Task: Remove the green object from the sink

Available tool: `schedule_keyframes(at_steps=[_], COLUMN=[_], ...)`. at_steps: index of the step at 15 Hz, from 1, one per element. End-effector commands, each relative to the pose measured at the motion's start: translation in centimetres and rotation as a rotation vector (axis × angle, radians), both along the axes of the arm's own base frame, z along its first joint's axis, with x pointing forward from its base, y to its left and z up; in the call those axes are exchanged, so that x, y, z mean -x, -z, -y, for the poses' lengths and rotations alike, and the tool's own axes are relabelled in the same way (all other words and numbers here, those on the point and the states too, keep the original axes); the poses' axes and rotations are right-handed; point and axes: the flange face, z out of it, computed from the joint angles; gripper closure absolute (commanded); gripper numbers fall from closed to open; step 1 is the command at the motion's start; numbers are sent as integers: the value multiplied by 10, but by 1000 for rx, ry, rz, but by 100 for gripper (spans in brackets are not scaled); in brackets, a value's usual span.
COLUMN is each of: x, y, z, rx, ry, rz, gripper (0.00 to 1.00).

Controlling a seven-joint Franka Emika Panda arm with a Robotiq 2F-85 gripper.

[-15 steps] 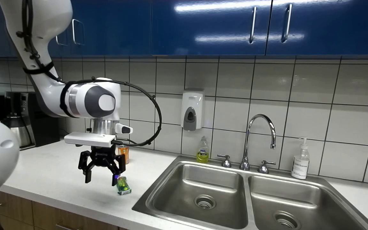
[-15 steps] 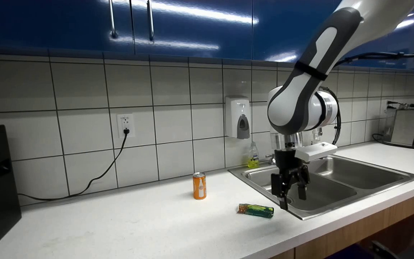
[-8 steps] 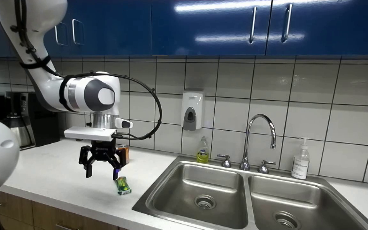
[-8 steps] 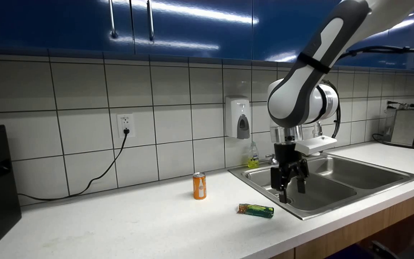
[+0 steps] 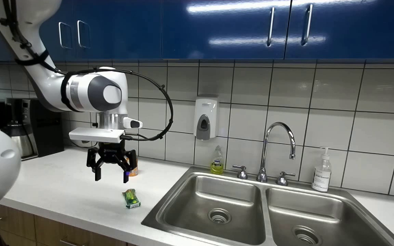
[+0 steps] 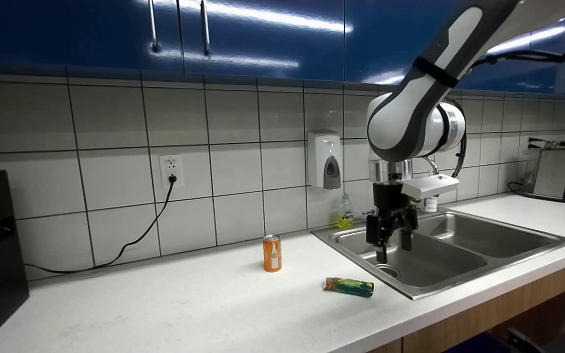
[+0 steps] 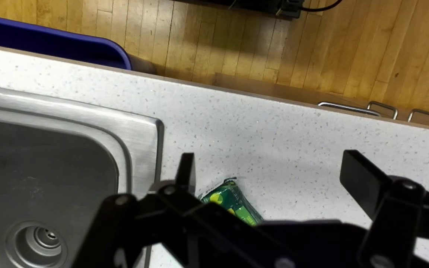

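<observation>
Claw spread wide hangs left of center in an exterior view, above the surface, and we can see it gaping in all three views. Below it and slightly rightward in that frame, the green packet lies on the surface, near the lower left corner of the sink yet apart from it. At the lower middle of an exterior view we spot an orange can standing upright, behind the packet and to its left. Through the wrist view we find the packet at lower center, partly hidden by the claw, with the sink taking up the left side and a purple bin at upper left.
</observation>
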Motion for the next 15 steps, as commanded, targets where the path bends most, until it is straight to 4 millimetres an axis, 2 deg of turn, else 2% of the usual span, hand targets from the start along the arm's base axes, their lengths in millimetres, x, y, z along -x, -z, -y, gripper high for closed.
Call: schedule_keyframes(at_steps=[1, 3, 4, 15], x=[7, 7, 0, 1], y=[-14, -16, -8, -10], z=[1, 0, 0, -1], rx=[9, 10, -1, -1], ry=[-26, -27, -2, -4], rz=[13, 20, 17, 22], gripper=[0, 0, 0, 0])
